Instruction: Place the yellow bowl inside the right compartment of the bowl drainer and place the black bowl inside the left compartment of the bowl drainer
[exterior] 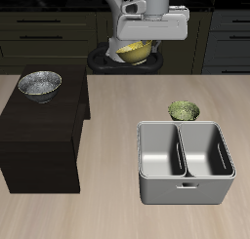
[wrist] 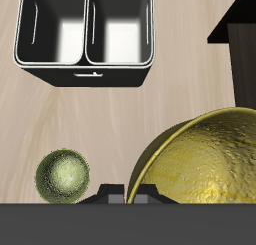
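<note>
Yellow bowl: the small round bright yellow bowl (exterior: 135, 52) hangs in the air at the back of the counter, well above it, tilted, gripped by its rim; the wrist view shows its mottled inside (wrist: 205, 164) close to the camera.
Tool: the white two-finger tool (exterior: 143, 41) is clenched on the yellow bowl's rim.
Bowl drainer: the grey metal rectangular tub with two deep wells (exterior: 186, 189) stands on the counter toward its front edge, slot handle on its front wall; both wells show bare metal floors (wrist: 86, 60).
Black bowl: the wide shallow bowl with a pale rim and silvery speckled inside (exterior: 39, 85) sits upright on top of the dark cabinet block, well apart from the drainer.
Dark cabinet block: a low black-brown box (exterior: 39, 145) stands on the counter beside the drainer, with a gap between them.
Olive-green bowl: a small round green bowl (exterior: 184, 110) rests on the counter just behind the drainer's back wall (wrist: 64, 176).
Counter: pale wood-grain surface (exterior: 107, 209).
</note>
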